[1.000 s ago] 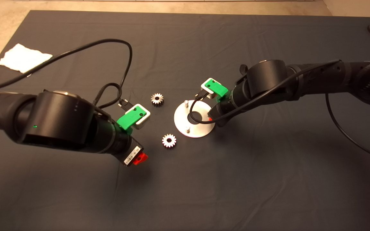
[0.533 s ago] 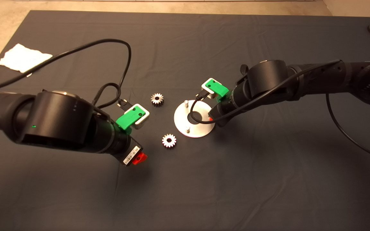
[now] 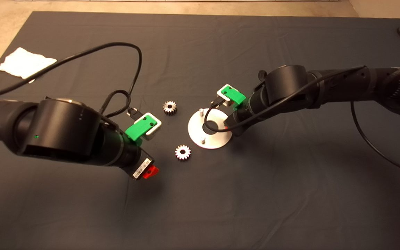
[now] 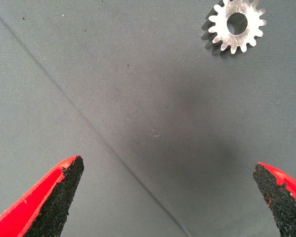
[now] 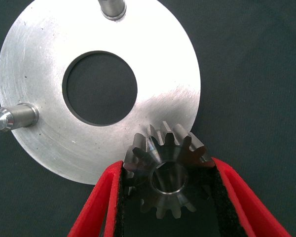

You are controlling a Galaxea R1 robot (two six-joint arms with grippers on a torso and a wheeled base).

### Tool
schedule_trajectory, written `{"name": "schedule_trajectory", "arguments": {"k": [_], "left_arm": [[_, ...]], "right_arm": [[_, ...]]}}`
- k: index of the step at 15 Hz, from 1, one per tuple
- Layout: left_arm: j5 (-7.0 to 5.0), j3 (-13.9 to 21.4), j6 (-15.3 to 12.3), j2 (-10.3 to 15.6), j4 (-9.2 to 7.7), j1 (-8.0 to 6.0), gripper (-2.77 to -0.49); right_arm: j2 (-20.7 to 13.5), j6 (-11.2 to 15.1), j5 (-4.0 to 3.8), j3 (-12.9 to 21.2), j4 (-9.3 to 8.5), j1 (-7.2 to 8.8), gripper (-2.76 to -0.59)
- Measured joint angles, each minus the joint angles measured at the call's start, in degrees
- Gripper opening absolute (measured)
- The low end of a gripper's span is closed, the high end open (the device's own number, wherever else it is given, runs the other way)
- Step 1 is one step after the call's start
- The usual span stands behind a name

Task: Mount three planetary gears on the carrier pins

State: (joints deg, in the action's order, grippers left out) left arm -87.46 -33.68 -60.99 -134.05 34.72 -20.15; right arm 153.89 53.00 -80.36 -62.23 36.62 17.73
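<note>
Fingers (image 5: 113,207) of the right gripper (image 5: 167,207) are pinching one gear (image 5: 166,174) across its teeth, closed just far enough to grip both flanks and leaving the bore facing up and unobstructed, which is presumably so a pin can pass through it; the gear is hovering over the near rim of the disc (image 5: 44,64), roughly where the third pin should be standing, though that pin is hidden beneath the gear and whether the bore is lined up with it cannot be told; two other pins are standing bare on the disc, one (image 5: 12,117) at its side edge and one (image 5: 112,7) at its far edge, spaced around the centre hole (image 5: 99,88); in the head view the right gripper (image 3: 228,125) is reaching in over the disc (image 3: 209,129) from the right, angled down so the gear is coming at the plate flat. Over on the left, the left gripper (image 4: 170,197) is hanging with its red fingers spread wide and empty above bare mat (image 3: 200,208), likely waiting its turn; a second gear (image 4: 234,25) is lying flat just beyond its reach, near the disc's lower left in the head view; a third gear (image 3: 169,107) is lying farther back, well apart from the disc; a white cloth (image 3: 26,62) is resting at the mat's far left corner.
</note>
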Motion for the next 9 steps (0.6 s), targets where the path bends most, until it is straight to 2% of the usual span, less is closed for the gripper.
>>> {"name": "schedule_trajectory", "arguments": {"k": [1, 3, 9], "left_arm": [[0.02, 0.0, 0.0, -0.02, 0.0, 0.0, -0.75], [0.02, 0.0, 0.0, -0.02, -0.13, 0.0, -0.75], [0.0, 0.0, 0.0, -0.02, -0.21, 0.0, -0.75]], "right_arm": [[0.27, 0.0, 0.55, -0.67, 0.17, -0.01, -2.36], [0.55, 0.0, 0.76, -1.19, 0.37, -0.01, -2.35], [1.07, 0.0, 0.71, -1.73, 0.91, -0.01, -2.36]]}}
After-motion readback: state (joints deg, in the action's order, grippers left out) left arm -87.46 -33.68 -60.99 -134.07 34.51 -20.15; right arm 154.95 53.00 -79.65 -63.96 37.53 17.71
